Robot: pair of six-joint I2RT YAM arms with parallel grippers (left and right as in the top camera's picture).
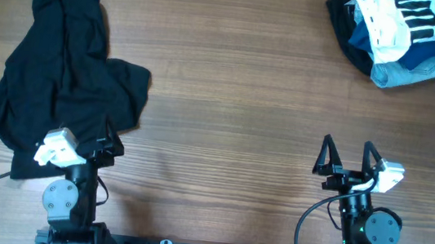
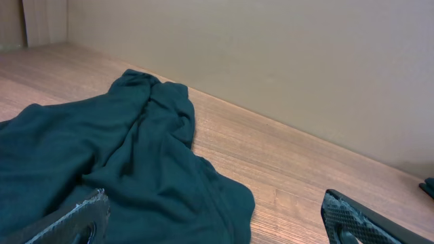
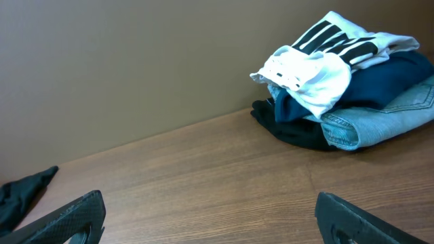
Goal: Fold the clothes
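Note:
The white T-shirt with black stripe print (image 1: 395, 19) lies crumpled on top of a pile at the far right corner; it also shows in the right wrist view (image 3: 319, 57). My right gripper (image 1: 347, 158) is open and empty near the front edge, well short of the pile; its jaws (image 3: 210, 213) frame bare wood. My left gripper (image 1: 100, 146) is open and empty, over the near edge of a dark teal garment (image 1: 67, 72), whose folds lie between the jaws (image 2: 215, 211).
Under the white shirt the pile holds a dark blue garment (image 3: 380, 78), light blue jeans (image 1: 421, 67) and a black piece (image 3: 285, 125). The dark teal garment (image 2: 122, 156) is spread loosely over the table's left side. Wooden tabletop (image 1: 236, 99) lies between.

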